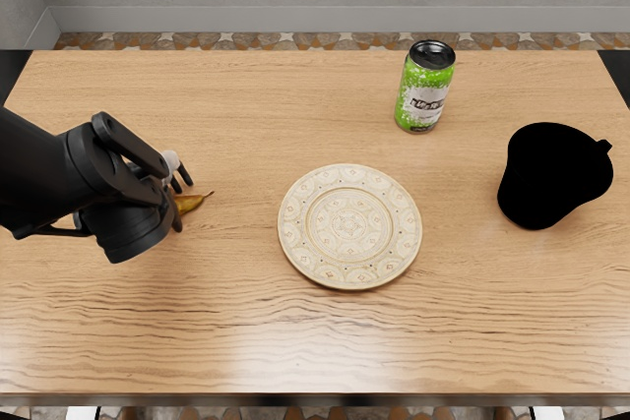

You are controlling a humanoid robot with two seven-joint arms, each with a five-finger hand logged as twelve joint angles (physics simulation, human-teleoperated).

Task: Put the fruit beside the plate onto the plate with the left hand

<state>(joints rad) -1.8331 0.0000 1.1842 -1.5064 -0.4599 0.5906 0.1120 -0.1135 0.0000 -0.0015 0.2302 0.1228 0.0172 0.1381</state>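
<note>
Fruit [195,204], yellow and pointed, lies on the bench [246,341] at centre left of the frame, left of the plate [295,228] and not touching it. Only its tip shows from under the left hand [138,209], which covers the rest. Whether the hand grips the fruit or merely rests over it cannot be told. A green can [425,86] stands upright at upper right. A black object [551,176] sits at far right.
</note>
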